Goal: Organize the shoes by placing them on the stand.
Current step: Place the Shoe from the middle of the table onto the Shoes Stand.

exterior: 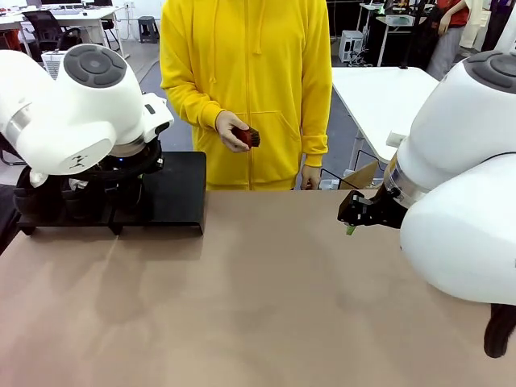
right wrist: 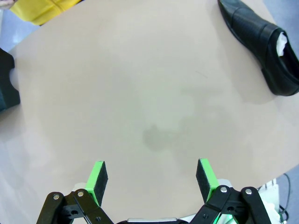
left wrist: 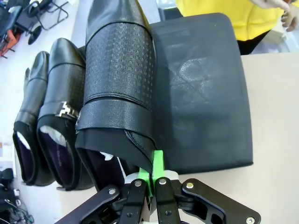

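Front view: the stand (exterior: 173, 189) sits at your counter's (exterior: 266, 306) far left. Left wrist view: your left end effector (left wrist: 152, 170) is clamped on a textured shoe's (left wrist: 119, 70) collar, beside two shoes (left wrist: 56, 116). Right wrist view: right end effector (right wrist: 152, 179), fingers apart, over the counter, another shoe (right wrist: 259, 42) well apart

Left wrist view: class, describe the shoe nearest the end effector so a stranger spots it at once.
Find the black stand, three black shoes along one side. Take the shoe beside the bare panel, its heel collar pinched by the left end effector. Unlike its smooth neighbours, its upper is embossed with dots.
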Robot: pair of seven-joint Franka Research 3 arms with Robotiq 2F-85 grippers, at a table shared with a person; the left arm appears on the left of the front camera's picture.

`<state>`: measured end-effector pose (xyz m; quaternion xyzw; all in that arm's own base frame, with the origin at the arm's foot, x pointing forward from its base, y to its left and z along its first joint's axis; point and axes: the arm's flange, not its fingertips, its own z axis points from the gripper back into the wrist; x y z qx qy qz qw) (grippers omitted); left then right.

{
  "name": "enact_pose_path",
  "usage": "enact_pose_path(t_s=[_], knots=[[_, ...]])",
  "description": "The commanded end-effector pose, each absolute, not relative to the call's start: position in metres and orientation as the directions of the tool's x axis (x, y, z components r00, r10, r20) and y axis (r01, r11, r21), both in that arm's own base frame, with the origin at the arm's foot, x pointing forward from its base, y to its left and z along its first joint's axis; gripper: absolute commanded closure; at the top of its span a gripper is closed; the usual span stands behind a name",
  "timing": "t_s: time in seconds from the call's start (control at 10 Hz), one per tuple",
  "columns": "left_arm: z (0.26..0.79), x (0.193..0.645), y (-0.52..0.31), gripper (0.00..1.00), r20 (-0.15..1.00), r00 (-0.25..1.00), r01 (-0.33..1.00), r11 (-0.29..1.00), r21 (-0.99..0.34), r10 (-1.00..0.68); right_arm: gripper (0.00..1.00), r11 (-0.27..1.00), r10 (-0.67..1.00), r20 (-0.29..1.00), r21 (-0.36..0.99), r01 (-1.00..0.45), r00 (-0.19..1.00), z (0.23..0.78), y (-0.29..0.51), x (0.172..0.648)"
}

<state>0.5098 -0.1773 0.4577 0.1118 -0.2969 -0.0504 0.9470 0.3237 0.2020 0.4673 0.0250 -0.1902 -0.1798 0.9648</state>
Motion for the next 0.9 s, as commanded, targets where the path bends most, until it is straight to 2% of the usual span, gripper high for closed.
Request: enact_pose_path(t_s=[0.0,0.8], knots=[[0.455,0.524,-0.181,1.00,0.559,0.815,0.001,0.964,0.264,-0.154,0.00,0.937,-0.349,0.356,0.117,0.329,0.867,0.468,0.201,0.325],[0.431,0.542,-0.178,1.00,0.554,0.824,-0.037,0.963,0.266,-0.121,0.00,0.937,-0.349,0.356,0.117,0.329,0.867,0.468,0.201,0.325]])
